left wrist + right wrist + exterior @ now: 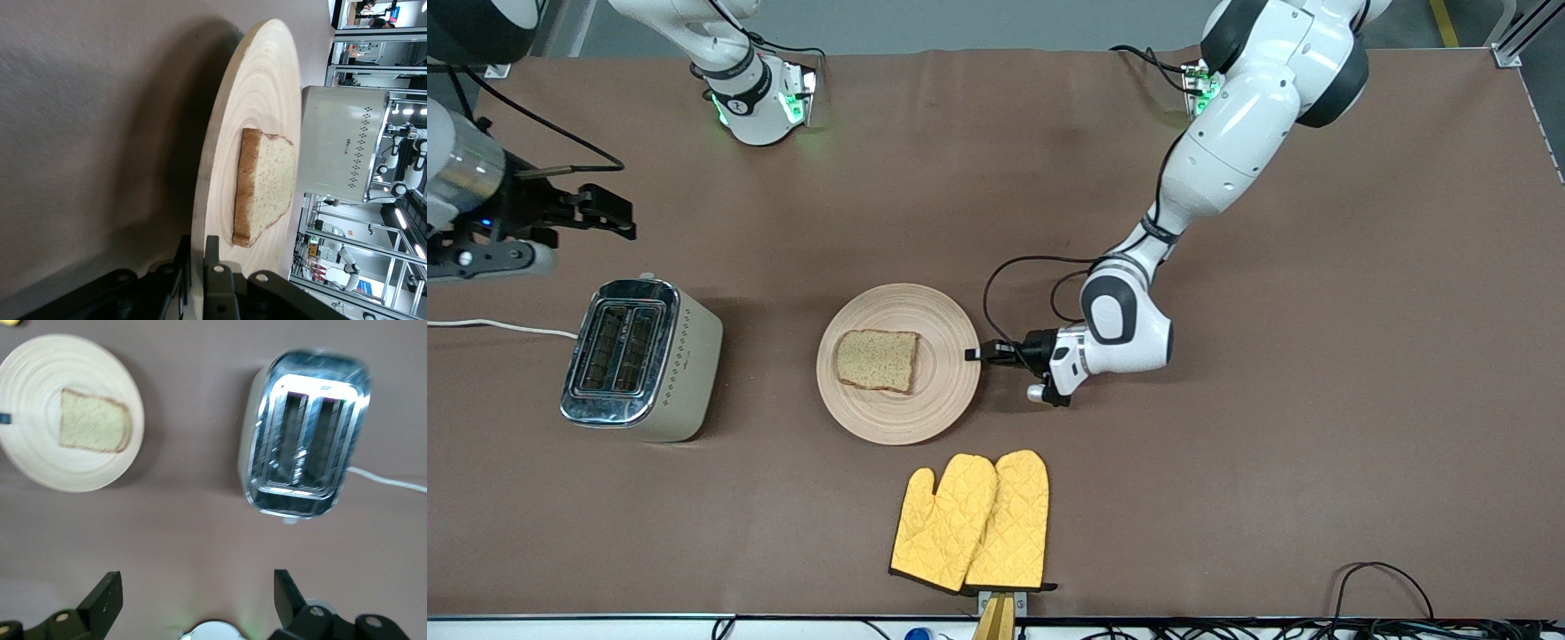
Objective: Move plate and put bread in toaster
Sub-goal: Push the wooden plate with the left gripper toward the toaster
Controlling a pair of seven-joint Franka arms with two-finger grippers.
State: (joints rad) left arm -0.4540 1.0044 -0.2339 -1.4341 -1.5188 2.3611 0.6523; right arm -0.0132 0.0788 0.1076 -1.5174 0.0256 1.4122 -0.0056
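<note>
The plate sits in the middle of the worktop. The bread lies flat on it, a bit off center, twd the right arm's end. The toaster stands beside the plate at the right arm's end of the worktop, apart from it. Both slots look empty in the right wrist view, w/ its white cord running off the edge.

The left tool is low at the plate's rim, on the side twd the left arm's end. In the left wrist view its fingers sit one on each side of the thin rim and look closed on it, so I think it is gripping the plate. The plate looks flat on the worktop, not lifted.

The right tool hangs in the air over bare worktop next to the toaster. Its fingers are spread wide w/ nothing btw them. That arm is moving.

A pair of yellow oven mitts lies nearer the front camera than the plate. They are near the plate but not touching it.

How far along: early, I think. The plate is grabbed and its slide toward the toaster looks all but done. Left to do: let go of the plate, pick up the bread, and drop it in a slot. No bread is in the toaster yet.
</note>
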